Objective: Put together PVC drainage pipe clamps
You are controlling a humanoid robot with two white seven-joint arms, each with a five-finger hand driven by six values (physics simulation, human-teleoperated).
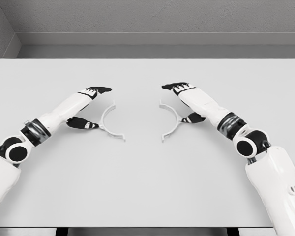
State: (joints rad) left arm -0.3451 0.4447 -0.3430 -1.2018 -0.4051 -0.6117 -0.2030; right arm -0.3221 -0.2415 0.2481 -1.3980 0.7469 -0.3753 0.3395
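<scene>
Each hand, left hand (88, 105) and right hand (185, 102), cups wide around its clamp half, left half (109, 123) and right half (170, 123), on the counter (147, 187), apparently pre-grasp; next, closing fingers.

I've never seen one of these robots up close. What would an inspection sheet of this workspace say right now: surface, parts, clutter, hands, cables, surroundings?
Surface: pale grey table, flat, seen from above.
Job's things: two white half-ring clamp pieces lie apart near the middle, the left clamp half and the right clamp half, their open sides facing each other, not joined.
Clutter: nothing seen.
Hands: left hand is at the outer curve of the left clamp half, dark fingers above and thumb below it; right hand mirrors it at the right clamp half. Whether either truly grips cannot be told.
Cables: nothing seen.
Surroundings: grey wall behind the table; dark table legs at the bottom edge.
</scene>
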